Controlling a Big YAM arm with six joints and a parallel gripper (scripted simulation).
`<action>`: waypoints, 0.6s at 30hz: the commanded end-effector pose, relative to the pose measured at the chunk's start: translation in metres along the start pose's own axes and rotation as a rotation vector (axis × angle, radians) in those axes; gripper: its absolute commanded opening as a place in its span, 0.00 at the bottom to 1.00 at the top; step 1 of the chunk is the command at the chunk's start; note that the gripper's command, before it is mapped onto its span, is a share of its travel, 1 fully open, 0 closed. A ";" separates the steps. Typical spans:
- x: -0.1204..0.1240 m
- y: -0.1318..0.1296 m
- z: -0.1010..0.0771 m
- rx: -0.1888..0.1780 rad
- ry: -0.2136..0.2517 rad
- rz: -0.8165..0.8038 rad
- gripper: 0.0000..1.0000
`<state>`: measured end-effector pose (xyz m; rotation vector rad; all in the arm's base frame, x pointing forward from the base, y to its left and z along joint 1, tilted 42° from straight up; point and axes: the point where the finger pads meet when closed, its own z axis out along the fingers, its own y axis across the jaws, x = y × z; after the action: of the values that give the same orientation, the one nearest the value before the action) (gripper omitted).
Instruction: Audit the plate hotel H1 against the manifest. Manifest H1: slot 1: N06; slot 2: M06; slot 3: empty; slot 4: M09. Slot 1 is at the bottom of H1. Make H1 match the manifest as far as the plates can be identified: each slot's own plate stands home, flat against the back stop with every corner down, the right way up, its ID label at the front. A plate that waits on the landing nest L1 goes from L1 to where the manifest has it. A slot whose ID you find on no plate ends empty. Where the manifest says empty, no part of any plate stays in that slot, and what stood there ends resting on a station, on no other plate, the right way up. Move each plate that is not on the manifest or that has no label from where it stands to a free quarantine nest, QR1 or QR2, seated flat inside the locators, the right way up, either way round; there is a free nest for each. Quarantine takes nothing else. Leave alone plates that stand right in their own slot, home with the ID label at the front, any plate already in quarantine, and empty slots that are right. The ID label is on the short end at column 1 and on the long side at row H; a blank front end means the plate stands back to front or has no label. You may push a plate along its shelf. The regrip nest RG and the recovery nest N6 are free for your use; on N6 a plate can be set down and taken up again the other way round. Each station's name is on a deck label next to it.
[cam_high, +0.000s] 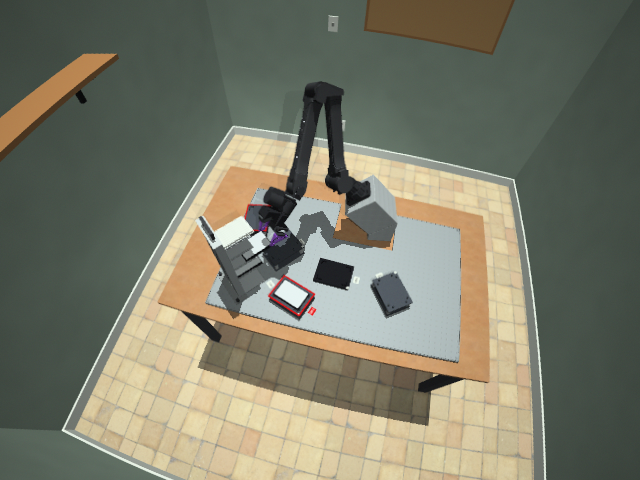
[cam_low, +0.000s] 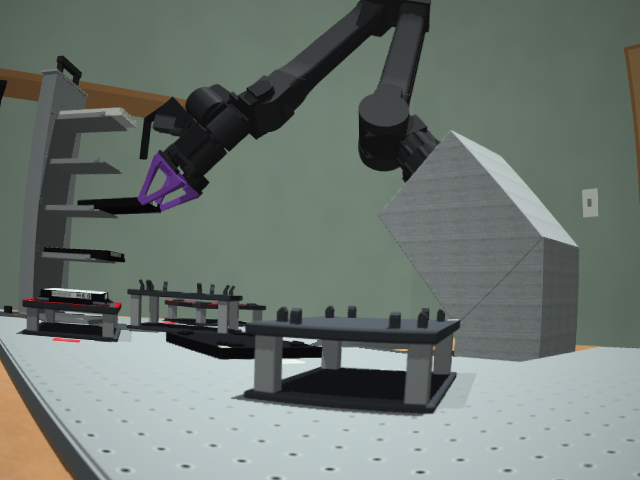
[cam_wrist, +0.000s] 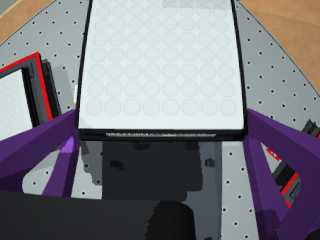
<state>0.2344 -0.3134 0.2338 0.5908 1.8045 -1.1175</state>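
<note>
The plate hotel H1 (cam_high: 227, 258) stands at the table's left, a grey tower with several shelves (cam_low: 51, 180). My gripper (cam_low: 149, 201) is at the front of the second shelf from the bottom. It is shut on the sides of a white-topped plate (cam_wrist: 160, 60), which lies level, its far part over that shelf and its near half sticking out (cam_low: 113, 204). From above the plate shows as a small white patch (cam_high: 256, 241). I cannot read any label on its near end. A dark plate (cam_low: 85, 252) lies on the bottom shelf. The top shelf (cam_high: 232, 230) looks white.
A red-edged quarantine nest (cam_high: 291, 295) in front of the hotel holds a white plate (cam_low: 72, 295). A second red-edged nest (cam_high: 255, 214) lies behind the arm. A raised nest (cam_high: 283, 253) is below the gripper, a flat black pad (cam_high: 333, 272) and another raised nest (cam_high: 391, 293) further right. A grey block (cam_high: 372, 211) stands at the arm's base.
</note>
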 end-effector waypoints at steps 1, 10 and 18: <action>-0.032 -0.012 0.008 0.023 -0.060 0.022 0.86; -0.034 -0.012 0.012 0.023 -0.059 0.021 0.86; -0.025 -0.007 0.009 0.012 -0.042 0.013 0.86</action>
<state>0.2391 -0.3190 0.2358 0.5912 1.8042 -1.1172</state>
